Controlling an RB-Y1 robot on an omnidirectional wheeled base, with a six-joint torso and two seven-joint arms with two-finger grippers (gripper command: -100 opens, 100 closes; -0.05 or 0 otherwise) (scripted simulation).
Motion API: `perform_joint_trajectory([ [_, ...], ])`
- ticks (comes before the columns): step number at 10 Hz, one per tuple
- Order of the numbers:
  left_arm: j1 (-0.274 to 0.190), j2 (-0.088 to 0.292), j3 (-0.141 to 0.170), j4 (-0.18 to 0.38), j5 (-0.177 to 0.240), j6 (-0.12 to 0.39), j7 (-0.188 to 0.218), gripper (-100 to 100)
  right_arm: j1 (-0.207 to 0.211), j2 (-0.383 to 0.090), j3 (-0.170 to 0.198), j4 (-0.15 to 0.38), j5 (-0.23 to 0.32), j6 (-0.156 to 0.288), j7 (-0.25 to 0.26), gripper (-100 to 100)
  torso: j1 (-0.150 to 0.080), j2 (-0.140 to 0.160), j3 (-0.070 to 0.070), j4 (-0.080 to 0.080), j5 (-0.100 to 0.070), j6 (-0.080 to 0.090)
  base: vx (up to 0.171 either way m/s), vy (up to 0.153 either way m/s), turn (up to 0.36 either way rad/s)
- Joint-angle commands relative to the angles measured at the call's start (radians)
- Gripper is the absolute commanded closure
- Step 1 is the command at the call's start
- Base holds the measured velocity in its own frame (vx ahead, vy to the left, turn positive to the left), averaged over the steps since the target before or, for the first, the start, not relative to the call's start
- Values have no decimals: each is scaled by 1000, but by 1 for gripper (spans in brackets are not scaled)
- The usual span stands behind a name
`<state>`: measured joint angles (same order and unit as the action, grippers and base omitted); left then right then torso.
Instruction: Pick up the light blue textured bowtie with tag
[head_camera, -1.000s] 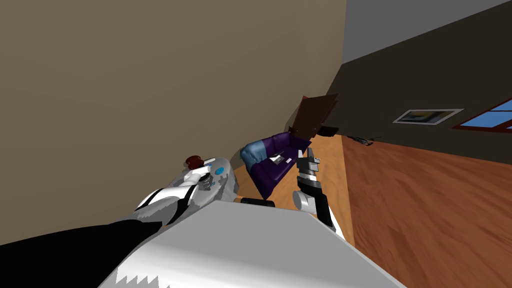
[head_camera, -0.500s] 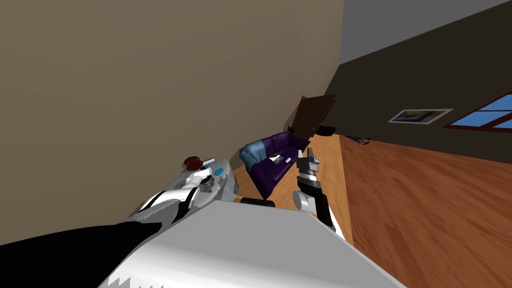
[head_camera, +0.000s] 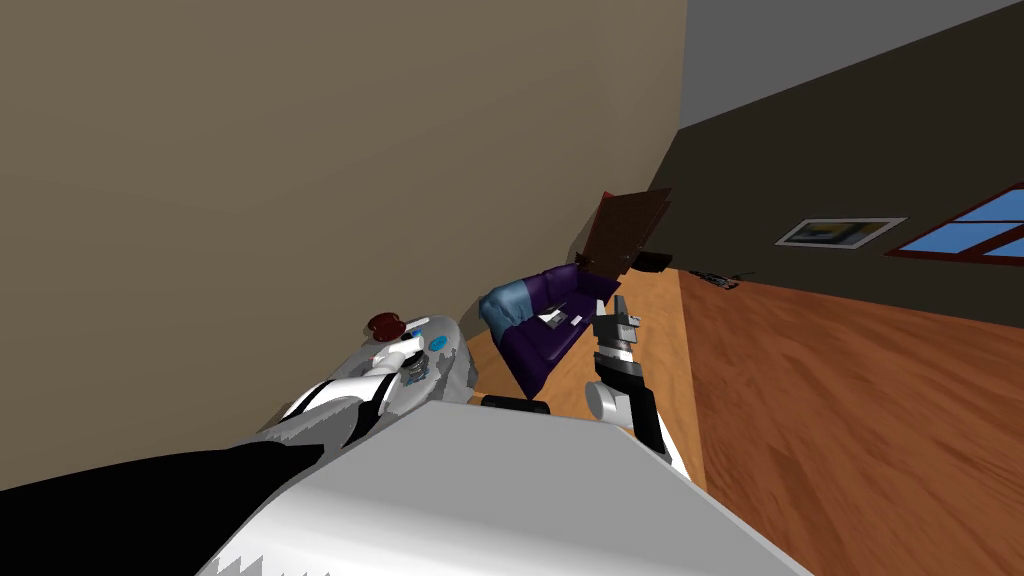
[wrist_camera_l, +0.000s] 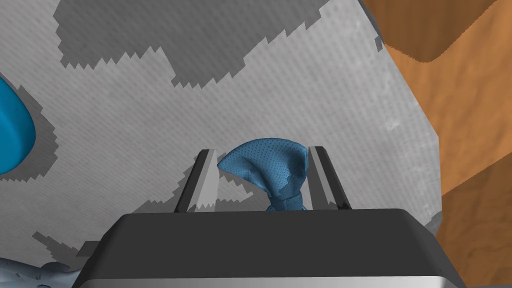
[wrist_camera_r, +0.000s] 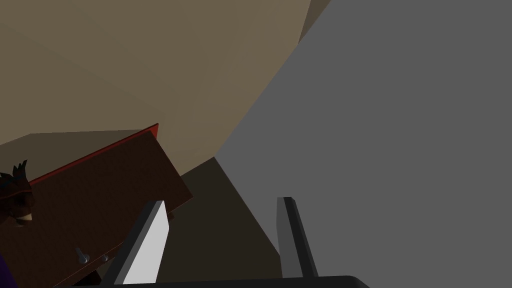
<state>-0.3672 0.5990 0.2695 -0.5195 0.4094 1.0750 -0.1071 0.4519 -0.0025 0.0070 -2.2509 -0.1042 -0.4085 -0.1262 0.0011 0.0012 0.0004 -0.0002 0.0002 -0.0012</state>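
The light blue textured bowtie (wrist_camera_l: 270, 167) lies on a mottled grey tabletop (wrist_camera_l: 300, 75). My left gripper (wrist_camera_l: 261, 151) reaches down over it, and both fingers press the sides of one wing, so it is shut on the bowtie. The knot disappears behind the gripper's dark body, and no tag is visible. In the head view the left gripper (head_camera: 412, 368) sits low over the small round grey table (head_camera: 455, 372) by the tan wall. My right gripper (head_camera: 622, 312) is raised over the wooden floor, its fingers (wrist_camera_r: 155, 235) open and holding nothing.
A bright blue disc (wrist_camera_l: 12, 135) and a dark red object (head_camera: 385, 323) share the table. Its edge drops to wooden floor (wrist_camera_l: 450, 100) close beside the gripper. Beyond stand a purple sofa (head_camera: 545, 325) and a dark brown door (head_camera: 625, 235).
My head camera has shifted slightly. The left hand has sunk a little toward the tabletop. The right arm has held still.
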Motion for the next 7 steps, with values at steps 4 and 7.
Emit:
perform_joint_trajectory([
  [4,-11,20,3,-7,6,31,-5,100,0,0,0,0,0,0,0,0,0,0,0,0,0,0,-1,-2,13],
  [7,-23,34,5,0,11,42,-14,100,0,0,0,0,0,0,0,0,-1,1,0,0,-1,-1,-5,-13,36],
])
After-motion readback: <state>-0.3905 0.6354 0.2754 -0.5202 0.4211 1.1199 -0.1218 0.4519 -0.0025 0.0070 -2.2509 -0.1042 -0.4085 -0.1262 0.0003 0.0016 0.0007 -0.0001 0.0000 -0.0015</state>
